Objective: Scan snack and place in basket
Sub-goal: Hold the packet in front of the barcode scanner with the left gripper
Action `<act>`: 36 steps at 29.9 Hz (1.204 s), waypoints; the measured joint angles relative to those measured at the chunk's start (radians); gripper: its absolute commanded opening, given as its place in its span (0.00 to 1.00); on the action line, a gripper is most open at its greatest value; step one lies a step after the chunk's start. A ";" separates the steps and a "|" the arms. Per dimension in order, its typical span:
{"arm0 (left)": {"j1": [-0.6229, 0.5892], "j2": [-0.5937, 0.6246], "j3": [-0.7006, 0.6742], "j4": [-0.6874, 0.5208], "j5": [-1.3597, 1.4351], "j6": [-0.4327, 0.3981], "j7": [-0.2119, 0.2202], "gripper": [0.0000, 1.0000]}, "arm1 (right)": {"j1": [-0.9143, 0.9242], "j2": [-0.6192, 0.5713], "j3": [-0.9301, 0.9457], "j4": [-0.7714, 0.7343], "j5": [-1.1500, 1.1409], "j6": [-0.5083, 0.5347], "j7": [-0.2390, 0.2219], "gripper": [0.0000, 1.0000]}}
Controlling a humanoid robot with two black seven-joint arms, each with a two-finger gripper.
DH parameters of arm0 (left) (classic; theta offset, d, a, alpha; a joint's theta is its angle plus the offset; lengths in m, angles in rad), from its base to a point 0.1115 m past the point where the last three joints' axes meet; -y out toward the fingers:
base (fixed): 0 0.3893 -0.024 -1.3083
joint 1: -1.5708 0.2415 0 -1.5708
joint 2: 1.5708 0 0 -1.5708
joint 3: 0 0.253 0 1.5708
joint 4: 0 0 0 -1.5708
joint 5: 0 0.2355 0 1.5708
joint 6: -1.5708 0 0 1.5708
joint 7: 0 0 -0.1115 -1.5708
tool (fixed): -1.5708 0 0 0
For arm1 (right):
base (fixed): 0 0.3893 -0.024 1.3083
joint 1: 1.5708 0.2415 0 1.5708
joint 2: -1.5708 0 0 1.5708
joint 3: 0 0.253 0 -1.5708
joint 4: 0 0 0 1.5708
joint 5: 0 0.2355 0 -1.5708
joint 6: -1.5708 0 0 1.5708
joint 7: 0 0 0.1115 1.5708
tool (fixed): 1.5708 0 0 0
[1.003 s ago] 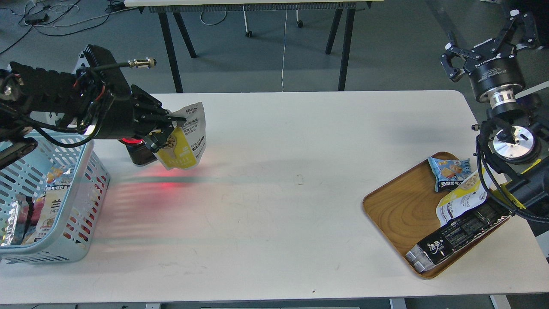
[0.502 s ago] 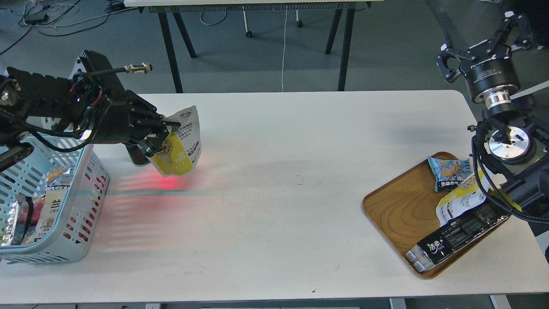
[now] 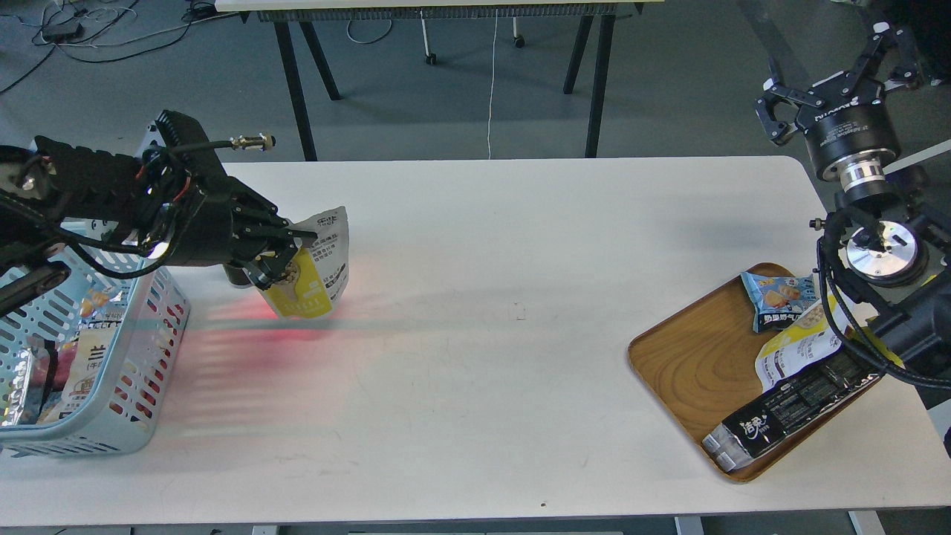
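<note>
My left gripper (image 3: 291,251) is shut on the snack (image 3: 316,267), a flat pouch with a white top, black print and a yellow bottom. It hangs just above the table, right of the light blue basket (image 3: 130,420), over a red glow on the table. The scanner is almost wholly hidden behind the gripper and pouch. The basket holds several packets. My right gripper (image 3: 836,70) is raised at the far right, beyond the table's edge, with its fingers spread and nothing between them.
A brown wooden tray (image 3: 691,357) at the right holds a small blue packet (image 3: 780,297), a second yellow-and-white pouch (image 3: 795,345) and a long black wrapper (image 3: 787,416). My right arm hangs over the tray's right side. Table legs stand behind the table.
My left gripper has lowered the snack towards the table and drawn it slightly left. The red glow has shifted with it. My right gripper has barely moved.
</note>
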State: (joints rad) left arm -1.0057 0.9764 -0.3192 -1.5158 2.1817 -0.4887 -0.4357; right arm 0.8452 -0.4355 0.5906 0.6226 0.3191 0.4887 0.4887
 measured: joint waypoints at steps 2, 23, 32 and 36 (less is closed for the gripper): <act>-0.003 0.000 0.000 0.001 0.000 0.000 0.000 0.00 | 0.000 0.002 0.000 -0.002 0.000 0.000 0.000 1.00; -0.030 -0.008 -0.001 0.067 0.000 0.000 -0.004 0.00 | 0.002 0.011 0.002 -0.008 0.000 0.000 0.000 1.00; -0.022 0.028 0.002 -0.072 0.000 0.000 -0.004 0.00 | 0.002 0.011 0.002 -0.015 0.000 0.000 0.000 1.00; -0.029 0.045 -0.004 -0.085 0.000 0.000 -0.009 0.00 | 0.002 0.011 0.001 -0.017 0.000 0.000 0.000 1.00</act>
State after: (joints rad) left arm -1.0349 1.0217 -0.3236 -1.6004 2.1816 -0.4887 -0.4446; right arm 0.8473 -0.4249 0.5921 0.6060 0.3191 0.4887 0.4887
